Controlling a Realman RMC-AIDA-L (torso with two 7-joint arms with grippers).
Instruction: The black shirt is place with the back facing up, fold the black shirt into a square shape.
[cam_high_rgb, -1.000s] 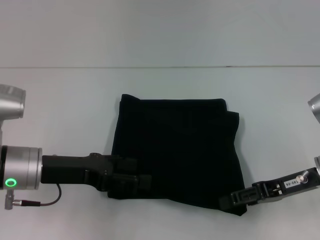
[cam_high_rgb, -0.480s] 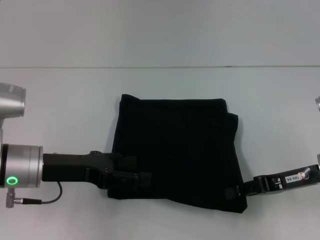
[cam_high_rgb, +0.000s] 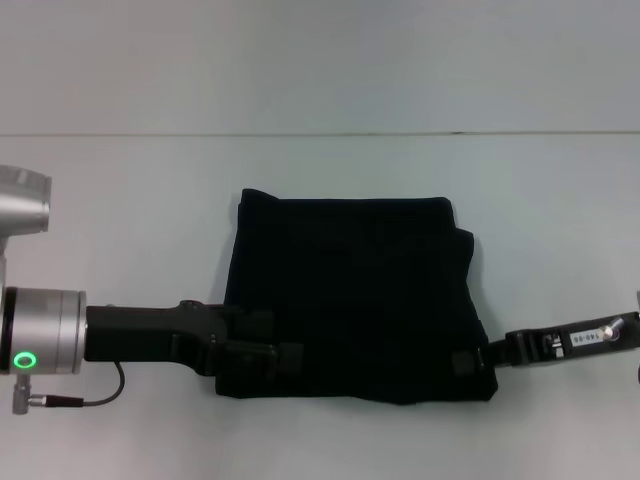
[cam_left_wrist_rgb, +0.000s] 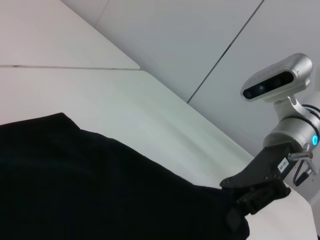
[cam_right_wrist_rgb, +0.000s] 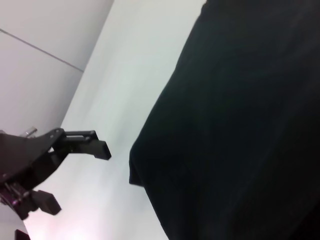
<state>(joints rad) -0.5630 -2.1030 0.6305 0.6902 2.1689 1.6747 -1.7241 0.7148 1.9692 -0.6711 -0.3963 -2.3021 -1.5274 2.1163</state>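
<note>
black shirt (cam_high_rgb: 352, 298) between both grippers, folded

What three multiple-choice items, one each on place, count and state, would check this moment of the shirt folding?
1. Where are the two claws?
A. at the shirt's near corners
B. at its far edge
C. raised above its middle

2. How many shirts lie on the table?
A. one
B. two
C. three

3. What shape is the shirt in?
A. spread flat with sleeves out
B. folded into a rough square
C. crumpled in a ball

Key: 1 A, the left claw and right claw meet the near corners; 2 A, only one black shirt lies on the table; 3 B, its outline is squarish.
</note>
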